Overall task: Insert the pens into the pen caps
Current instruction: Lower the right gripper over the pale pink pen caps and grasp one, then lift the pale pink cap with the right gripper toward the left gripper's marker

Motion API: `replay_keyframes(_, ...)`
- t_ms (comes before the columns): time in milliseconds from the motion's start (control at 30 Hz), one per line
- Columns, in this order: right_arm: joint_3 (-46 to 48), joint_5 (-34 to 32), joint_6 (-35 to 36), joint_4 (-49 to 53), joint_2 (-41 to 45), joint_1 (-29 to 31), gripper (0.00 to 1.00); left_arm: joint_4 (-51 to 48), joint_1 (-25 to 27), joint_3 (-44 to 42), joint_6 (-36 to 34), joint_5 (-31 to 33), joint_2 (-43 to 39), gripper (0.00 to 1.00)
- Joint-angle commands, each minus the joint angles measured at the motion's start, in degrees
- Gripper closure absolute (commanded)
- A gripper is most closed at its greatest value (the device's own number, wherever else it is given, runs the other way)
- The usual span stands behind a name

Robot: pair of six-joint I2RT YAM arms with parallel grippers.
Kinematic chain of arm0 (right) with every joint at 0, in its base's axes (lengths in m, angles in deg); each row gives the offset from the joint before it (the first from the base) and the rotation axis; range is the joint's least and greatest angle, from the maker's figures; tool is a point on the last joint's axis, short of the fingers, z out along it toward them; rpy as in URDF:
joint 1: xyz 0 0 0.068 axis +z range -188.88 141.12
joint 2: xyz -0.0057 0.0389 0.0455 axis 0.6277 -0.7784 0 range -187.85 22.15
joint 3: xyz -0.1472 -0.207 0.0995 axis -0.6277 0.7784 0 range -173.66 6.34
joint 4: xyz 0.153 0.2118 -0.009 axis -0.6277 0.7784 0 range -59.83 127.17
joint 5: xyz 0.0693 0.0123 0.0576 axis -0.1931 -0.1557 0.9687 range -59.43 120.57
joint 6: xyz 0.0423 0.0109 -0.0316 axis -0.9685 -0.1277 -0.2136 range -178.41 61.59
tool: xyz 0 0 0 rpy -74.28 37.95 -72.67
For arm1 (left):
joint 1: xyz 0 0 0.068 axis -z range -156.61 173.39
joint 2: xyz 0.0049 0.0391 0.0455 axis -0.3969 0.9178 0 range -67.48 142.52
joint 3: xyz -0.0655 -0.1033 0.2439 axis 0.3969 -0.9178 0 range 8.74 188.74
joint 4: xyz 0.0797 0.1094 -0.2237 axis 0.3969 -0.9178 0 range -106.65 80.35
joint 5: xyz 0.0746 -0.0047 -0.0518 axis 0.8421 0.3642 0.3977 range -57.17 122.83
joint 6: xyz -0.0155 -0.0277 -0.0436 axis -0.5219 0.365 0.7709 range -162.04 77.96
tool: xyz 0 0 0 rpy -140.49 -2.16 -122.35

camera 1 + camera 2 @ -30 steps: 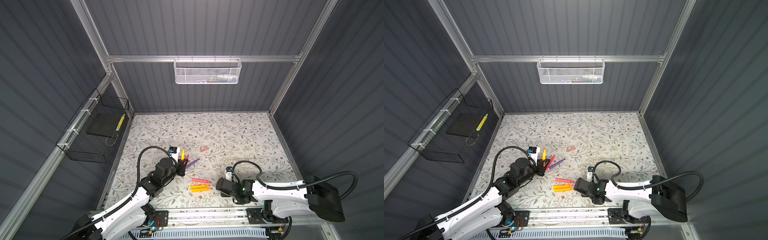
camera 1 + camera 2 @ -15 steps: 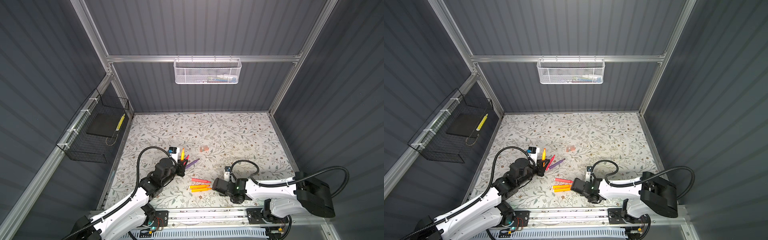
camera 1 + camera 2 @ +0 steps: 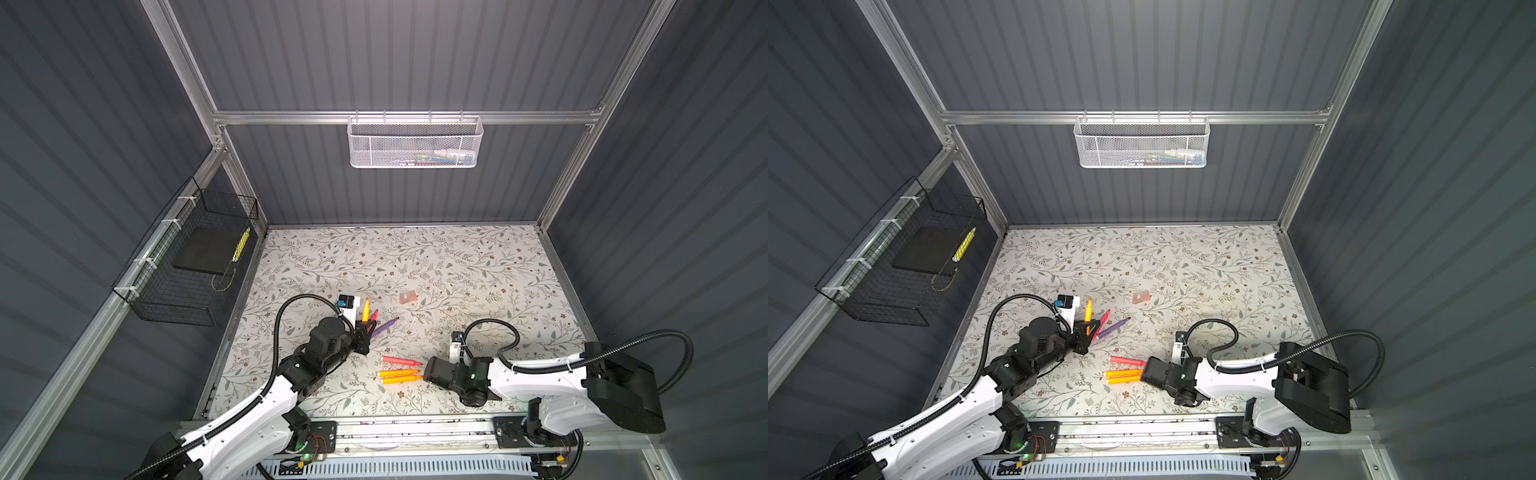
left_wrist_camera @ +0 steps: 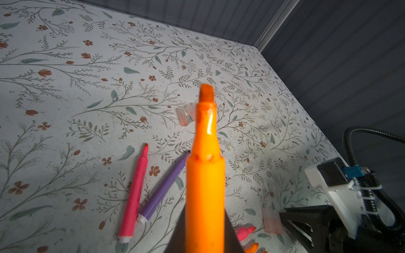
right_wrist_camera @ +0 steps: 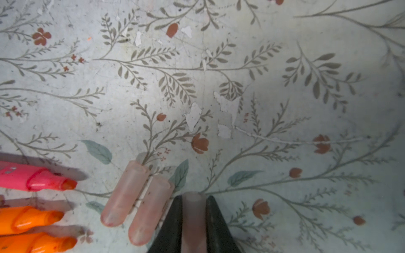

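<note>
Between the R gripper's fingers: a clear cap, not yet clamped. Two more caps lie just beside it, w/ three pens near. L gripper is clamped on an orange pen. Well apart: a white mesh basket w/ blurry bits, and a black wire basket w/ a dark pad. The cap between the fingers shows only in the R wrist view.
</note>
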Motion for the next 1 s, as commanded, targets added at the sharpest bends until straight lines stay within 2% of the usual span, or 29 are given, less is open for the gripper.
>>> replay_keyframes(0,2.82,0.89,-1.64,2.4,-0.51,-0.21,0.82,1.64,-0.31,-1.12,1.5,-0.24,-1.61,1.0)
replay_keyframes(167,3.97,-1.48,-0.09,2.3,6.15,-1.44,0.84,1.7,-0.37,-1.38,4.73,1.16,-3.28,1.0)
replay_keyframes(300,4.57,-5.01,3.14,2.56,16.0,-4.3,0.87,2.98,-0.37,-2.03,5.24,-0.47,-5.06,1.0)
replay_keyframes(367,5.02,-6.93,6.36,0.0,23.78,-5.64,0.88,3.08,-0.37,-1.46,4.43,-2.33,-5.03,1.0)
replay_keyframes(467,5.86,-7.87,12.55,-9.09,32.58,-7.48,0.89,3.28,-0.41,-0.39,3.79,-4.84,-3.74,1.0)
replay_keyframes(600,7.08,-4.4,21.61,-25.76,39.29,-10.02,0.9,6.48,-0.37,0.54,2.99,-10.57,-1.21,1.0)
replay_keyframes(700,6.3,-0.13,25.91,-36.14,39.11,-11.69,0.91,9.63,-0.28,1.36,1.47,-16.95,0.37,1.0)
replay_keyframes(833,1.94,6.55,27.53,-44.98,33.8,-14.34,0.92,12.74,-0.28,2.25,1.1,-22.07,1.93,1.0)
replay_keyframes(967,-1.08,11.05,29.21,-53.23,27.41,-16.31,0.92,16.59,-0.19,1.8,2.16,-22.84,2.53,1.0)
